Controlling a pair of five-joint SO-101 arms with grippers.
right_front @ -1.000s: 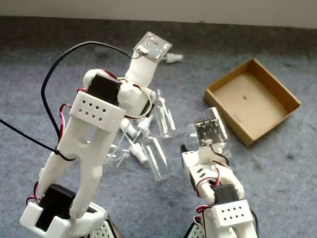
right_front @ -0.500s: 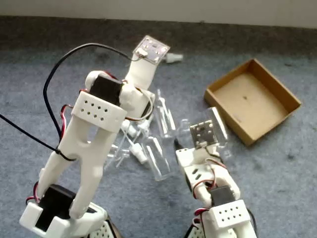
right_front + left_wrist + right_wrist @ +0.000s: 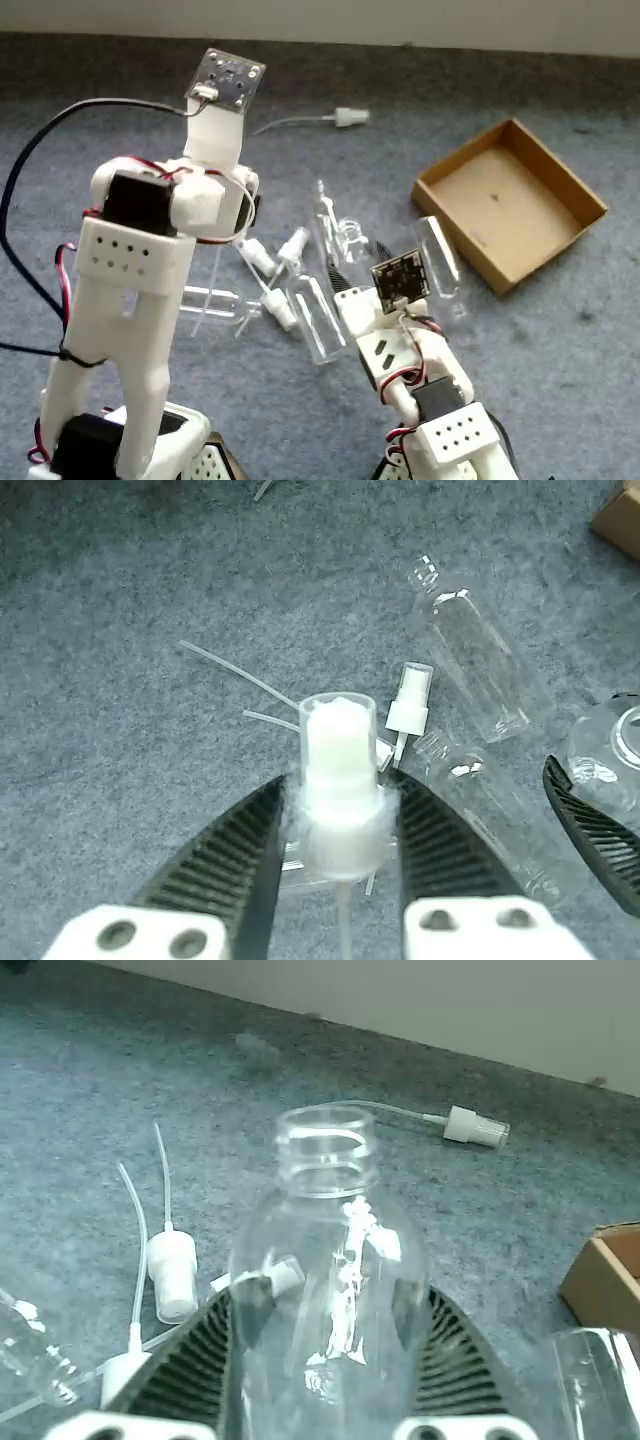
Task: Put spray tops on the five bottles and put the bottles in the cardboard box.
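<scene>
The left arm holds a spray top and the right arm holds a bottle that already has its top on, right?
Not quite. The left gripper does hold a spray top, but the bottle in the right gripper has no top on: the right wrist view shows its neck open.

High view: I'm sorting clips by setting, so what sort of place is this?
Probably a hobby or lab workbench, not a factory line: a grey carpet-like cover runs to a pale wall, small white arms with bare wiring stand on it, and clear bottles and a cardboard box lie loose.
</scene>
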